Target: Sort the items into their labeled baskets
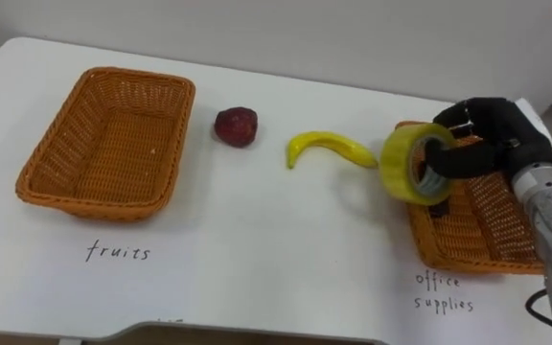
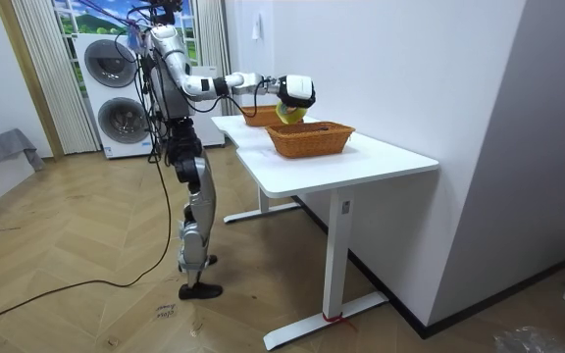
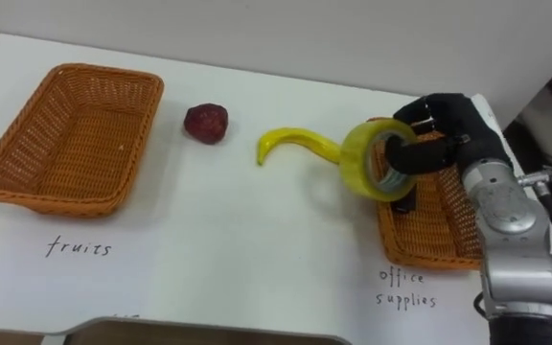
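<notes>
Right hand [image 1: 494,134] curls through the yellow tape roll [image 1: 396,165], holding it above the right basket's [image 1: 468,240] left rim. The banana [image 1: 326,145] lies just left, with open tabletop [image 1: 286,240] nearer.

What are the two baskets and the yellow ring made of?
The left basket and right basket look like woven wicker, matte orange-brown: the weave shows. The yellow ring in the right robot hand is probably a plastic tape roll: smooth and shiny.

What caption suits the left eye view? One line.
Right hand holds yellow tape roll at office-supplies basket; banana, red fruit unsorted.
</notes>
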`<state>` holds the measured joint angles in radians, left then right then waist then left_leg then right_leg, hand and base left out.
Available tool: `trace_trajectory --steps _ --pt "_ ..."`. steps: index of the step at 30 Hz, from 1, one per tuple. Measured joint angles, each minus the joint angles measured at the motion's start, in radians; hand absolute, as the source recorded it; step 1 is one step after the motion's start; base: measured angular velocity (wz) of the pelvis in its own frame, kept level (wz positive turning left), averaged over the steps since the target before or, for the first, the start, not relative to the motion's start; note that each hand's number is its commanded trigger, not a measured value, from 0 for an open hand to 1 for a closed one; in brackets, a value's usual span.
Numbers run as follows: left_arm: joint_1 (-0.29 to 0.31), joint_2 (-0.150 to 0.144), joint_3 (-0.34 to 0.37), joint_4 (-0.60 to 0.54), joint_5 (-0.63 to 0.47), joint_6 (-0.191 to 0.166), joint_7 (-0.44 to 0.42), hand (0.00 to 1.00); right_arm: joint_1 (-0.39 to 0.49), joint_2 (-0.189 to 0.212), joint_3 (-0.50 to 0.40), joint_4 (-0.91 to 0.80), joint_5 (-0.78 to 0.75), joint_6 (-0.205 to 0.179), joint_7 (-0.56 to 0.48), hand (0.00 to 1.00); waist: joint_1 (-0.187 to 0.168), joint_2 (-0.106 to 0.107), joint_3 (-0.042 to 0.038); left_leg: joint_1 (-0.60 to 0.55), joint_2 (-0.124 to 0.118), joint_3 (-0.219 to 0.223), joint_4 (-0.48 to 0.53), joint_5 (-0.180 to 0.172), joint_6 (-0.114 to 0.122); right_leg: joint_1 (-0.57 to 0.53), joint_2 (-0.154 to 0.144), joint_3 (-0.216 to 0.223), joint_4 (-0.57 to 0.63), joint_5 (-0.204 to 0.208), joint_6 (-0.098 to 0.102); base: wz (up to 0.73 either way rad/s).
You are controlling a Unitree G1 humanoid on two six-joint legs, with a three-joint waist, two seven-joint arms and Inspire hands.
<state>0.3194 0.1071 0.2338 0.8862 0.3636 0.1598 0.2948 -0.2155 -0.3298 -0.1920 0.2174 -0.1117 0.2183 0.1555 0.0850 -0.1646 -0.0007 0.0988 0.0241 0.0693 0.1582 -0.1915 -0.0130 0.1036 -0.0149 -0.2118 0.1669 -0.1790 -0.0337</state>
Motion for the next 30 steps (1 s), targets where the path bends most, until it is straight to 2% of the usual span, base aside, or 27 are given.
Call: trace_trajectory --steps 3,6,18,30 --pt "0.002 0.000 -0.001 0.000 0.000 0.001 0.000 0.00 0.003 0.000 0.000 0.009 0.028 -0.003 -0.020 1.00 -0.001 0.000 -0.0003 0.000 0.000 0.000 0.001 0.000 0.000 0.001 0.000 0.000 0.000 0.000 0.000 0.00" --pt "0.005 0.001 0.000 -0.002 0.000 0.001 0.000 0.00 0.010 0.000 0.000 0.009 0.030 -0.021 -0.030 1.00 -0.003 0.002 -0.0005 0.001 0.000 0.000 0.002 0.000 0.000 0.001 0.000 -0.002 0.001 0.000 0.000 0.00" --pt "0.026 0.004 0.000 -0.002 0.002 0.007 -0.003 0.00 0.020 -0.001 0.000 0.009 0.047 -0.029 -0.056 1.00 -0.007 0.000 -0.0045 0.005 0.001 -0.001 0.002 -0.001 0.002 0.006 0.000 -0.002 0.004 0.001 0.001 0.00" --pt "0.035 0.004 -0.001 -0.002 0.001 0.013 -0.003 0.00 0.033 -0.012 0.002 0.048 0.073 -0.029 -0.075 1.00 -0.007 0.008 -0.0028 0.017 0.000 0.000 0.002 -0.003 0.004 0.017 0.000 -0.004 0.004 0.001 0.002 0.00"
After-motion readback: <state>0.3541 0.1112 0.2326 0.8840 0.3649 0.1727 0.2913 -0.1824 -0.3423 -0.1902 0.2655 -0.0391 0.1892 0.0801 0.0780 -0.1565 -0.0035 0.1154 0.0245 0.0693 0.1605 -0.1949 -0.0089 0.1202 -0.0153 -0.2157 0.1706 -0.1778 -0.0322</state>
